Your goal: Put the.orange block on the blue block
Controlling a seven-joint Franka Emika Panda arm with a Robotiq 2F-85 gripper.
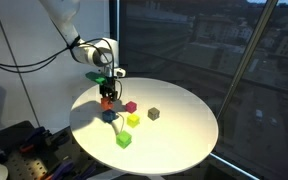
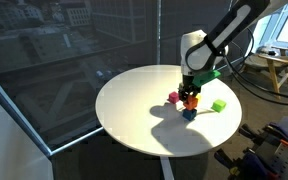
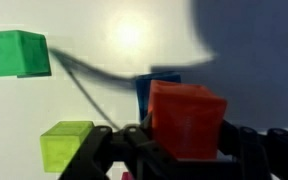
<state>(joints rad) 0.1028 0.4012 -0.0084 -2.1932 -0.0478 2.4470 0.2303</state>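
- The gripper was clamped on the small bright orange cube, holding it clear of the round white tabletop.
- The small dark blue cube sat just beneath it.
- The step in hand looked like the carry, with the cube not yet placed.
- The next move called for centring the orange cube over the blue one, lowering until they touched, then letting go.

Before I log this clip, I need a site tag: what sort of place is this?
Probably a high-rise office or lab: a tall glass window wall overlooking city buildings, and a round white table.
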